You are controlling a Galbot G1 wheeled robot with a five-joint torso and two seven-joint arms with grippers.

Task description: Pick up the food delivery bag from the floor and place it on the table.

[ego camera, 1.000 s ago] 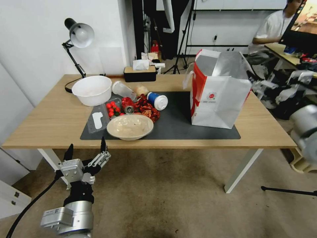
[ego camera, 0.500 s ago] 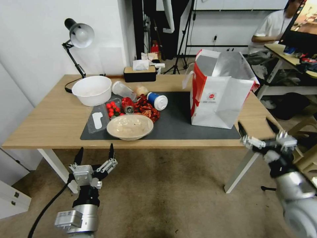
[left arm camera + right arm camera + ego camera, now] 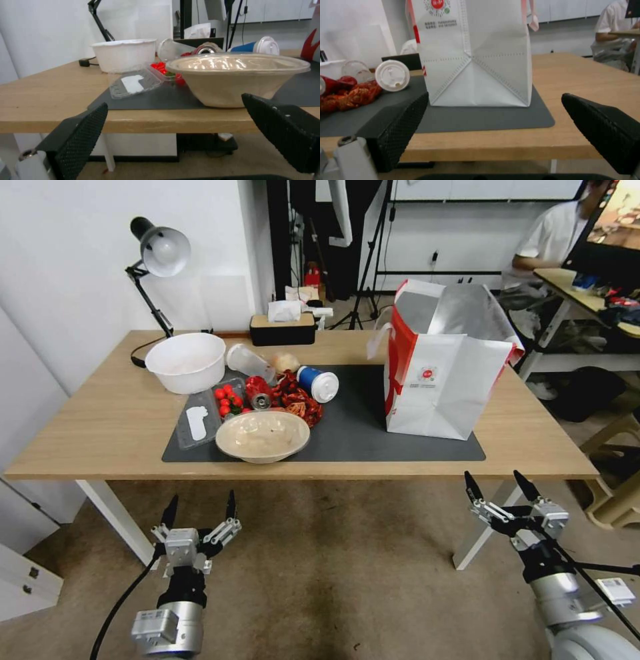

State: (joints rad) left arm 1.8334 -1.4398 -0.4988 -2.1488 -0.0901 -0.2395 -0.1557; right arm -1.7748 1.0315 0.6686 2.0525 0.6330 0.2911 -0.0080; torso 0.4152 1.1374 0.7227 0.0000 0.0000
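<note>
The food delivery bag (image 3: 443,363), white with red side panels and foil lining, stands upright on the right part of the dark grey mat (image 3: 353,427) on the table (image 3: 100,427). The right wrist view shows the bag (image 3: 476,62) straight ahead on the mat. My right gripper (image 3: 502,492) is open, low in front of the table's right front edge, apart from the bag. Open too, my left gripper (image 3: 200,507) hangs below the table's front edge at the left, over the floor (image 3: 333,580). Nothing is between either pair of fingers.
On the mat's left lie a beige lidded bowl (image 3: 263,435), a tomato tray (image 3: 227,399), red crayfish (image 3: 293,397) and a blue cup (image 3: 317,383). A white bowl (image 3: 185,361), lamp (image 3: 157,253) and tissue box (image 3: 283,327) stand behind. A white table leg (image 3: 483,530) is by my right gripper.
My right arm has come down from beside the bag to below the table's front edge. My left gripper has sunk lower and slid slightly right. The bag has not moved.
</note>
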